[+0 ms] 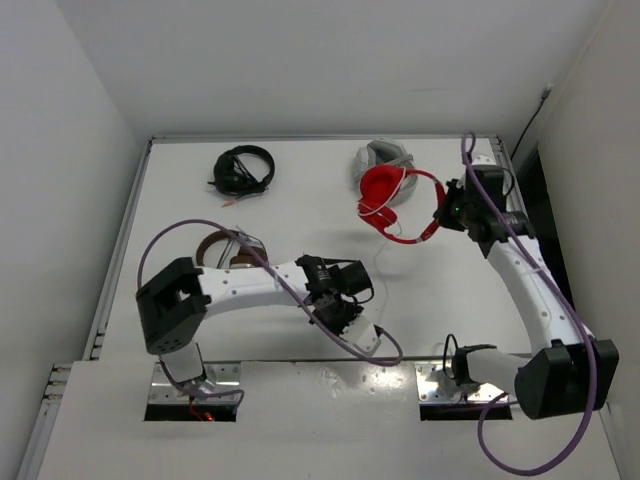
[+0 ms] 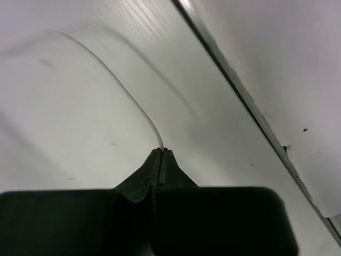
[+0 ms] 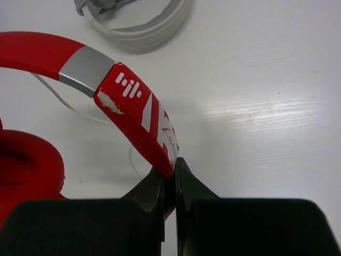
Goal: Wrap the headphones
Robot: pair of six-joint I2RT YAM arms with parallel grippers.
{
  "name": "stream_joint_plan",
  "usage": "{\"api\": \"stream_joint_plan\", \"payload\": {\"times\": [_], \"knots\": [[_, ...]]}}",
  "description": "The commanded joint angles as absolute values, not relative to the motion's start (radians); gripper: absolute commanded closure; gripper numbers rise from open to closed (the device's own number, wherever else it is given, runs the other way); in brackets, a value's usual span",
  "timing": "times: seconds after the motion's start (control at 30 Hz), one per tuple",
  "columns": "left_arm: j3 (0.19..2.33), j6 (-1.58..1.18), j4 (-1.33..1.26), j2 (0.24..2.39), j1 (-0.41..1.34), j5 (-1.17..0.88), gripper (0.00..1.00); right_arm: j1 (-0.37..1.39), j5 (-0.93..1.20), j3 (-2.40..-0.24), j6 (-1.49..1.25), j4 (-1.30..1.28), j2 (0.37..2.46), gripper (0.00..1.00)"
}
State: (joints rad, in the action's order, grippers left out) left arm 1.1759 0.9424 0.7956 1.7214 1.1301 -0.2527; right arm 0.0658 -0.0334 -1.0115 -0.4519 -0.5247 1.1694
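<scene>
Red headphones [image 1: 384, 189] hang far right above table [image 1: 300, 205]. Right gripper [image 3: 173, 169] is clamped on headband [image 3: 136, 109]. Left gripper [image 2: 161, 153] is pinched shut on white cable [image 2: 125, 92]. Cable runs far-right from left gripper to headphones; right arm is nearer.

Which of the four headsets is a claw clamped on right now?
The red headphones: the right claw is shut on their headband. The black pair, the grey-white pair and the brown pair lie clear of both claws.

Red headphones [image 1: 381, 188] hang at far right, their thin white cable [image 2: 130, 98] trailing nearward.
</scene>
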Motion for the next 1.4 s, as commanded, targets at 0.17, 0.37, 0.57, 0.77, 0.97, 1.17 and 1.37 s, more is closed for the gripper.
{"api": "stream_joint_plan", "payload": {"times": [0.17, 0.37, 0.57, 0.77, 0.97, 1.17, 1.37], "knots": [[1.569, 0.790, 0.848, 1.494, 1.253, -0.197, 1.00, 0.207, -0.186, -0.947, -0.385, -0.302, 1.239, 1.00], [1.759, 0.815, 0.857, 1.482, 1.244, -0.016, 1.00, 0.245, -0.199, -0.850, -0.278, -0.267, 1.230, 1.00], [1.815, 0.905, 0.775, 1.473, 1.152, 0.060, 1.00, 0.268, -0.199, -0.778, -0.170, -0.288, 1.157, 1.00], [1.815, 0.956, 0.707, 1.444, 1.085, 0.071, 1.00, 0.246, -0.218, -0.735, -0.129, -0.308, 1.100, 1.00], [1.792, 0.979, 0.655, 1.433, 1.051, 0.107, 1.00, 0.196, -0.183, -0.733, -0.103, -0.356, 1.101, 1.00], [1.660, 1.026, 0.402, 1.411, 0.957, 0.210, 1.00, 0.244, -0.157, -0.723, -0.035, -0.385, 1.077, 1.00], [1.678, 0.970, 0.319, 1.485, 0.790, 0.199, 1.00, 0.253, -0.091, -0.713, 0.026, -0.433, 0.977, 1.00]]}}
